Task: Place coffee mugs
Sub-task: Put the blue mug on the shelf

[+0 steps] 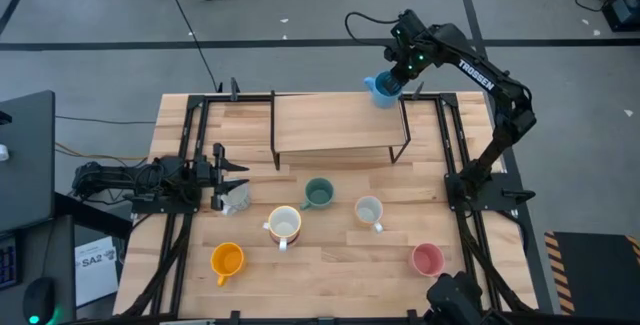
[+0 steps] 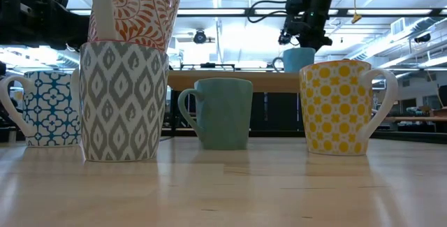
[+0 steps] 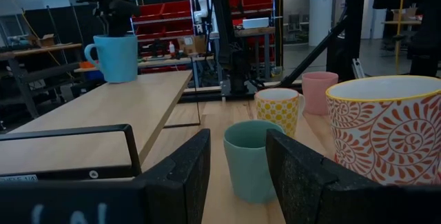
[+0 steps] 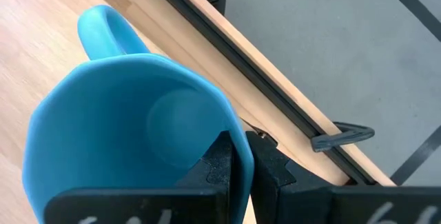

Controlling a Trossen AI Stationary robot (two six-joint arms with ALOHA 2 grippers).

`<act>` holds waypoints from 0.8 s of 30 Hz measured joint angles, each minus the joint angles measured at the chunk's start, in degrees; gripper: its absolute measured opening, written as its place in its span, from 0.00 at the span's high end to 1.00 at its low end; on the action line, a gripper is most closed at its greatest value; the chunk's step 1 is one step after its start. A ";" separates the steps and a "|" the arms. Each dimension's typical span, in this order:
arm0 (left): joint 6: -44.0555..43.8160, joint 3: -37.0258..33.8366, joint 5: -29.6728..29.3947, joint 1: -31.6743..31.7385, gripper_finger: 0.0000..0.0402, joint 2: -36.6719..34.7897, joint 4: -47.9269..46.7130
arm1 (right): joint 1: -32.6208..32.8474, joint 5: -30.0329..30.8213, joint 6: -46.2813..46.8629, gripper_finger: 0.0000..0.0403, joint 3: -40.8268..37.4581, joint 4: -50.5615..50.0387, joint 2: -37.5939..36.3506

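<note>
The right gripper (image 1: 392,77) pinches the rim of 1 blue mug (image 1: 381,90) on the wooden shelf (image 1: 335,123)'s far right corner. In front of the shelf, 7 mugs are visible; the left gripper (image 1: 238,173) waits there, open.

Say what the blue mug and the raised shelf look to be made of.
Blue mug: likely glazed ceramic, smooth with soft sheen and thick rim, pinched by the right gripper fingers. Raised shelf: pale wood top with visible grain, on thin dark legs, probably metal.
</note>
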 joint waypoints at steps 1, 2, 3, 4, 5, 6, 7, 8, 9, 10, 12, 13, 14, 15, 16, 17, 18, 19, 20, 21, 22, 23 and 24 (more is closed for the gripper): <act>0.00 -0.01 0.02 -0.01 0.63 0.01 -0.01 | -0.03 0.00 -0.01 0.92 0.00 0.01 0.00; 0.00 -0.01 0.01 -0.02 0.63 -0.02 -0.01 | -0.03 0.00 -0.01 0.91 0.00 0.01 0.00; 0.00 0.00 0.02 0.00 0.63 0.01 0.00 | -0.03 0.01 -0.02 0.91 0.00 0.02 0.00; 0.00 -0.02 0.02 0.00 0.63 0.01 -0.01 | -0.03 0.00 0.05 0.91 0.00 0.01 0.00; 0.00 0.00 0.02 0.00 0.63 -0.02 0.00 | -0.03 0.00 0.29 0.91 -0.02 0.00 0.00; 0.00 0.00 0.02 0.00 0.63 -0.02 -0.02 | -0.03 -0.02 0.32 0.90 -0.02 0.00 0.00; 0.00 0.00 0.02 -0.02 0.63 0.01 -0.01 | -0.03 -0.02 0.34 0.89 -0.02 0.00 0.00; 0.00 -0.02 0.02 0.00 0.63 -0.01 0.00 | -0.03 -0.02 0.32 0.89 -0.02 0.02 0.00; 0.00 -0.02 0.02 -0.02 0.63 0.00 -0.01 | -0.03 -0.02 0.31 0.88 -0.02 0.04 0.00; 0.00 -0.01 0.00 0.00 0.63 -0.01 0.00 | -0.03 -0.02 0.31 0.87 -0.02 0.09 0.00; 0.00 0.00 0.02 0.00 0.63 -0.01 0.00 | -0.03 0.01 0.31 0.87 -0.02 0.06 0.00; 0.00 -0.02 0.02 -0.02 0.63 0.00 -0.02 | -0.03 0.04 0.31 0.86 -0.02 0.07 0.00; 0.00 0.00 0.02 0.00 0.63 -0.01 0.01 | -0.03 0.13 0.31 0.86 -0.02 0.07 0.00; 0.00 0.00 0.02 -0.02 0.63 0.01 0.01 | -0.03 0.57 0.31 0.86 -0.02 0.06 0.00; 0.00 -0.02 0.02 0.00 0.63 -0.02 -0.02 | -0.03 0.76 0.31 0.86 -0.02 0.04 0.00; 0.00 -0.02 0.00 -0.02 0.63 -0.02 0.00 | -0.03 0.79 0.31 0.86 -0.02 0.04 0.00; 0.00 -0.01 0.01 -0.01 0.63 -0.01 -0.01 | -0.03 0.79 0.31 0.86 -0.02 0.04 0.00; 0.00 -0.01 0.02 -0.02 0.63 -0.01 0.00 | -0.03 0.79 0.31 0.86 -0.02 0.04 0.00; 0.00 -0.01 0.02 -0.01 0.63 -0.01 -0.01 | -0.03 0.78 0.31 0.86 -0.02 0.04 0.00; 0.00 -0.01 0.02 -0.01 0.63 -0.02 -0.01 | -0.03 0.79 0.31 0.86 -0.02 0.05 0.00; 0.00 -0.01 0.01 -0.02 0.63 -0.02 -0.01 | -0.03 0.79 0.31 0.86 -0.03 0.07 0.00; 0.00 -0.01 0.02 -0.02 0.63 -0.01 0.00 | -0.03 0.79 0.31 0.86 -0.04 0.07 0.00; 0.00 -0.01 0.01 -0.01 0.63 0.00 0.01 | -0.03 0.79 0.31 0.86 -0.04 0.07 0.00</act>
